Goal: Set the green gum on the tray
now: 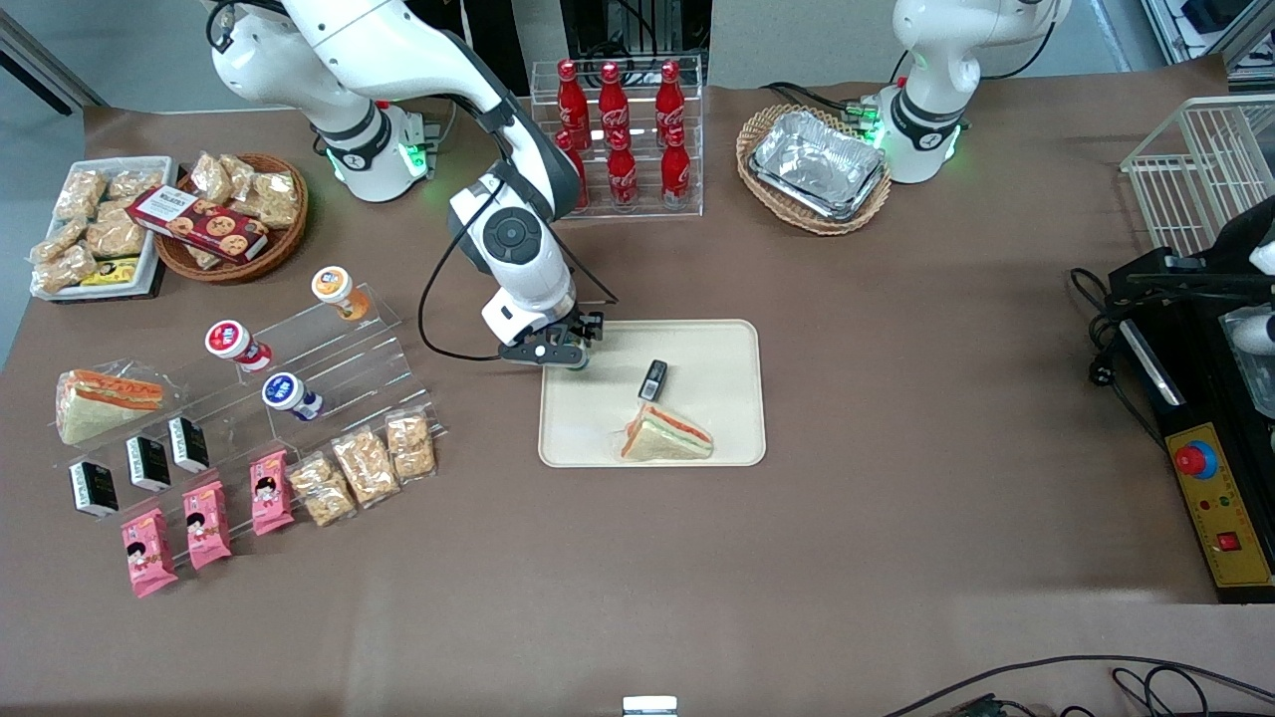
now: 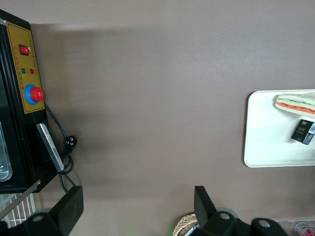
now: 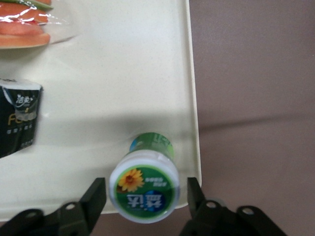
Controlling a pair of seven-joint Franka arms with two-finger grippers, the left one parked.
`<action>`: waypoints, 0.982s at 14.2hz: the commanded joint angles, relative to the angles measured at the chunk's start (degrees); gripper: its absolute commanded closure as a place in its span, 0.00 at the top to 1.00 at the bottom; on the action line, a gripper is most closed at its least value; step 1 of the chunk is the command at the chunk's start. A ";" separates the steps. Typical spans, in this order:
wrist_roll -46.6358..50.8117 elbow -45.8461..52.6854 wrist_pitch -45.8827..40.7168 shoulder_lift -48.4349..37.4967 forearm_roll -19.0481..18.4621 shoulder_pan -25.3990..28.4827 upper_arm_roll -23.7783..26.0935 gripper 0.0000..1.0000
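Note:
The green gum (image 3: 144, 186) is a small bottle with a white-rimmed green lid bearing a yellow flower. It stands upright on the cream tray (image 3: 113, 88), close to the tray's rim at the corner nearest the working arm's base. My gripper (image 3: 145, 196) hangs straight above it, open. One black finger (image 3: 96, 196) sits on each side of the lid with a gap to it. In the front view the gripper (image 1: 570, 351) covers most of the green gum (image 1: 579, 364) at that corner of the tray (image 1: 717, 358).
On the tray also lie a wrapped sandwich (image 1: 665, 436) and a small black packet (image 1: 652, 378). A clear stepped shelf (image 1: 329, 349) with other lidded bottles and snacks stands toward the working arm's end. A rack of red cola bottles (image 1: 618, 139) stands farther from the camera.

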 commanded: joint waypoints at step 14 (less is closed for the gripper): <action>-19.66 15.24 -41.90 -20.07 0.75 -21.74 -1.14 1.00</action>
